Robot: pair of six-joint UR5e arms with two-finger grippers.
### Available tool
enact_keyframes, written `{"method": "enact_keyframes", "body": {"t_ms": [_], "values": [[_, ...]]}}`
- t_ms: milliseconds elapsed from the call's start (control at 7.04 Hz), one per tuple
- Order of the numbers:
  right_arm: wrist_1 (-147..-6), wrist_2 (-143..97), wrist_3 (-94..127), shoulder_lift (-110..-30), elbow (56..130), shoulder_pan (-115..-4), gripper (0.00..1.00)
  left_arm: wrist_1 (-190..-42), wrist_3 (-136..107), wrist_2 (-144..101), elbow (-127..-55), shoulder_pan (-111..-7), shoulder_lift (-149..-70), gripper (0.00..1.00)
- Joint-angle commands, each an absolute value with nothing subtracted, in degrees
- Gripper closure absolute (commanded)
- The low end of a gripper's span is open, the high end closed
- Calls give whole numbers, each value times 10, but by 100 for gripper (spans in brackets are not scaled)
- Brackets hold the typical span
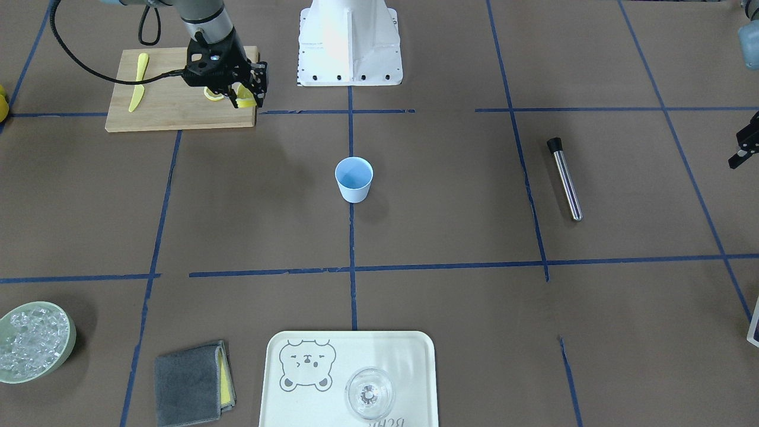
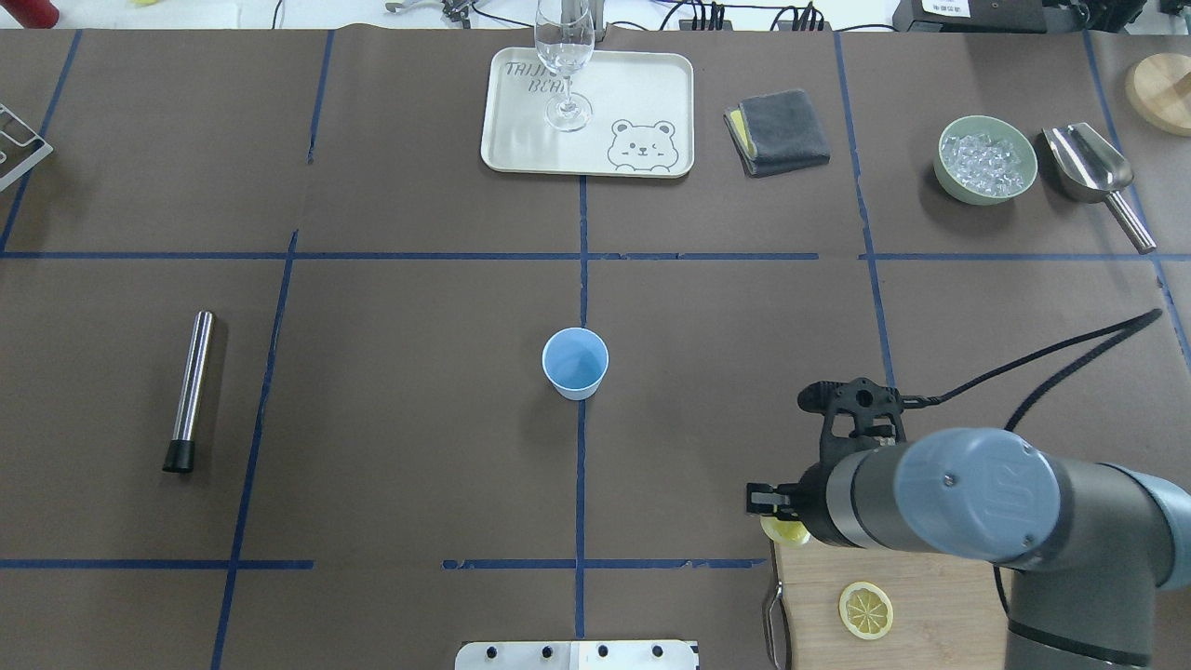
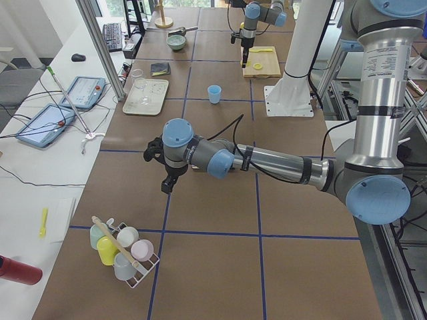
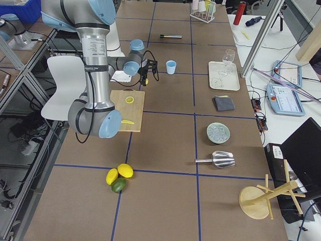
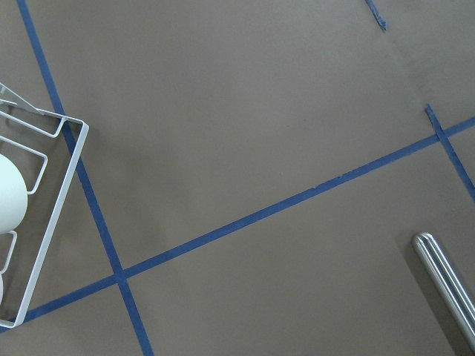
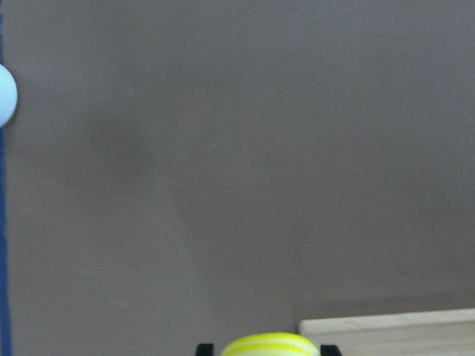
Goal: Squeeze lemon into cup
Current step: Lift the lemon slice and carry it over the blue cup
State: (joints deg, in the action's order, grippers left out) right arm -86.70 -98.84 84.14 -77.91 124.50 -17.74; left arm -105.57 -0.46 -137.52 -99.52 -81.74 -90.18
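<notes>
My right gripper [image 1: 248, 95] is shut on a yellow lemon half [image 1: 244, 99], held above the cutting board's corner nearest the table's middle. The lemon half also shows under the wrist in the overhead view [image 2: 784, 531] and between the black fingertips in the right wrist view [image 6: 271, 345]. A second lemon half [image 2: 865, 609] lies flat on the board. The light-blue cup [image 1: 354, 178] stands upright at the table's centre [image 2: 575, 363], well apart from the gripper. My left gripper [image 1: 745, 146] hangs at the far side, partly cut off; I cannot tell its state.
A wooden cutting board [image 1: 178, 115] carries a yellow plastic knife [image 1: 138, 83]. A metal tube [image 1: 566, 179] lies on my left side. A tray [image 1: 409, 350] with a stemmed glass [image 1: 369, 392], a grey cloth [image 1: 191, 384] and a bowl of ice [image 1: 32, 341] sit along the far edge.
</notes>
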Motion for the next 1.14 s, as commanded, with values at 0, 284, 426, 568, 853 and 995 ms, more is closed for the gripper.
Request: {"method": "enact_keyframes", "body": {"t_ms": [0,284,426,568,853,995], "values": [[-961,-1019,842,-620,1181,-232,56,-1056,-4,-1375,-991,-817,-902,0],[-960,-1023,843,-523,1086,-261,56,-1056,-5,-1375,-993,-817,-901,0],[-959,-1026,843,-467,1035,-264,55,-1056,-5,-1375,-989,-817,-900,0],[-955,-1027,844,-439,995,-266,55,-1056,-5,-1375,-990,-817,-900,0],[-931,-1027,859,-408,937,-266,55,-1056,-6,-1375,-995,-817,-900,0],[-926,-1027,860,-412,936,-266,55,-1056,-6,-1375,-995,-817,-900,0]]}}
